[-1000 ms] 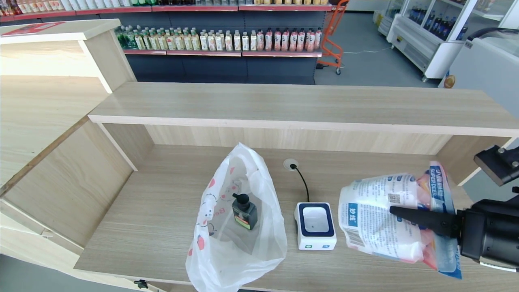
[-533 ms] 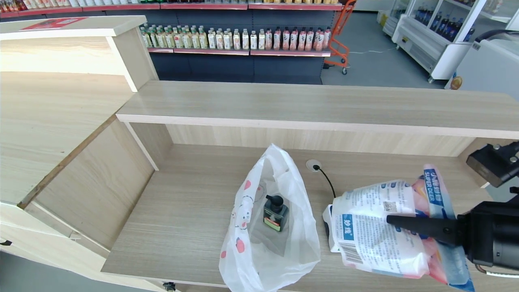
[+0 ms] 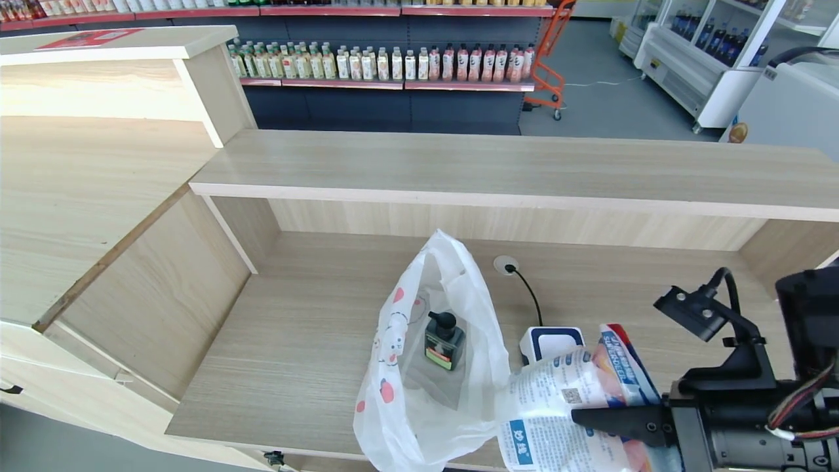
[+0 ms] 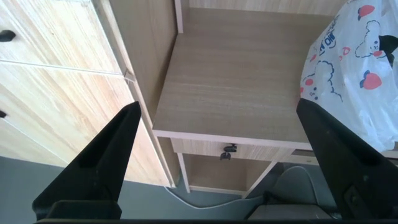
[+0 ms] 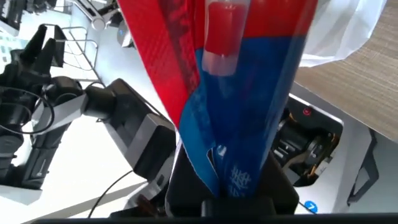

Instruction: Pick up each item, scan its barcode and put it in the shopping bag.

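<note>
A white shopping bag (image 3: 419, 387) with cartoon prints stands open on the wooden counter (image 3: 314, 354), and a black pump bottle (image 3: 444, 341) stands inside it. The white and blue barcode scanner (image 3: 549, 339) sits just right of the bag. My right gripper (image 3: 580, 416) is shut on a white, blue and red refill pouch (image 3: 557, 406), whose left edge touches the bag's right side and overlaps the scanner's front. Seen from the right wrist, the pouch (image 5: 242, 106) is clamped in that gripper (image 5: 221, 199). My left gripper (image 4: 217, 106) hangs open near the counter's front left edge, beside the bag (image 4: 354, 68).
A black cable (image 3: 527, 295) runs from the scanner to a grommet (image 3: 506, 265) at the back. A raised ledge (image 3: 511, 167) bounds the counter behind and a wooden side wall (image 3: 151, 295) on the left. Bottle shelves (image 3: 393, 65) stand far behind.
The right gripper has carried the pouch left and down from over the scanner to the bag's right edge, and the scanner's top shows again. The head camera shifted after the earliest frame.
</note>
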### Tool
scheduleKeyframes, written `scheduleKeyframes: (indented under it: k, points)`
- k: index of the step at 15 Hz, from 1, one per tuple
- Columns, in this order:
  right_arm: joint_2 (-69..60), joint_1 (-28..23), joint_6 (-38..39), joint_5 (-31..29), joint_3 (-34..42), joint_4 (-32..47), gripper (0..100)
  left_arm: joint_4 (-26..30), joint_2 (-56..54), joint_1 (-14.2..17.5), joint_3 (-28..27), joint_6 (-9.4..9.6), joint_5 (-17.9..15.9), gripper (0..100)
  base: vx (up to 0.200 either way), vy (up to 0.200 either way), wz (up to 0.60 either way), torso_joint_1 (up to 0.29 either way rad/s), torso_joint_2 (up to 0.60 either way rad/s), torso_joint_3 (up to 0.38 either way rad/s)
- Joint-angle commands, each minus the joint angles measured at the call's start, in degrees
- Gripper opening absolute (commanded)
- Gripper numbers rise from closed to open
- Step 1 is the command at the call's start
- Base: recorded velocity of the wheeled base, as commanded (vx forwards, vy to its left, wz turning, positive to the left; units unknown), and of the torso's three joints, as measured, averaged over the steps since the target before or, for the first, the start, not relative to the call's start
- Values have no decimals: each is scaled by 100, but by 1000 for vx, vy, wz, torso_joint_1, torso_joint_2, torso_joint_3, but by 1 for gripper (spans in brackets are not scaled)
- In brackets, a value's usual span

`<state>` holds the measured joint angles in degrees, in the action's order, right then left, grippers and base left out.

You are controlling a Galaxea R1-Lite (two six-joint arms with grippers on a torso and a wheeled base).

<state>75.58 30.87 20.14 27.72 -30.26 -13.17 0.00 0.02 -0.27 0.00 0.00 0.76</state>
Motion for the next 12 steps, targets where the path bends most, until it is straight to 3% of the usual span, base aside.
scheduleKeyframes:
  k: [1, 5, 12]
  points:
    - [783, 7, -115, 14, 37, -406, 0, 0, -2, 0, 0, 0, 4, 100, 0, 0, 0, 0, 0, 0]
    - [1881, 16, -370, 32, -42, -1777, 0, 0, -2, 0, 0, 0, 4, 100, 0, 0, 0, 0, 0, 0]
    - [2971, 280, -652, 23, -894, -1830, 0, 0, -2, 0, 0, -9, 4, 100, 0, 0, 0, 0, 0, 0]
